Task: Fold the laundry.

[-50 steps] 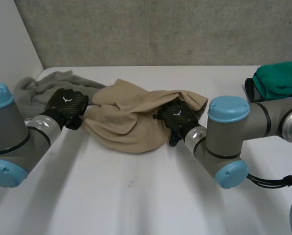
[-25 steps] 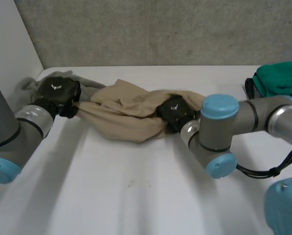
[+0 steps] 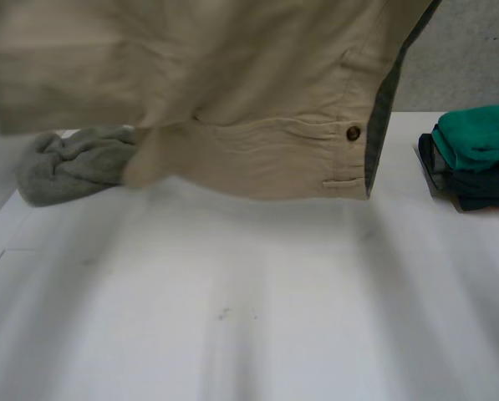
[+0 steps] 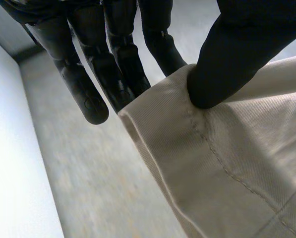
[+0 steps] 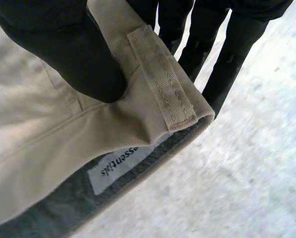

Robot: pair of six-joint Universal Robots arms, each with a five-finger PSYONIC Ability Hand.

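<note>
A beige pair of trousers (image 3: 257,100) hangs spread in the air above the table, close in front of the head camera, with a brown button (image 3: 353,133) and a dark inner waistband edge at its right side. My left hand (image 4: 222,54) pinches a hemmed edge of the beige cloth (image 4: 227,163) between thumb and fingers. My right hand (image 5: 73,54) pinches the waistband (image 5: 88,144) beside a belt loop (image 5: 162,84), thumb pressed on the cloth against the fingers behind it.
A crumpled grey cloth (image 3: 69,163) lies at the table's far left. A folded stack with a green piece (image 3: 479,134) on dark pieces (image 3: 475,184) sits at the far right. A grey wall stands behind the white table (image 3: 249,317).
Both hands have risen from the table with the beige trousers, which were a heap and now hang spread out high. The right hand closed on the waistband.
</note>
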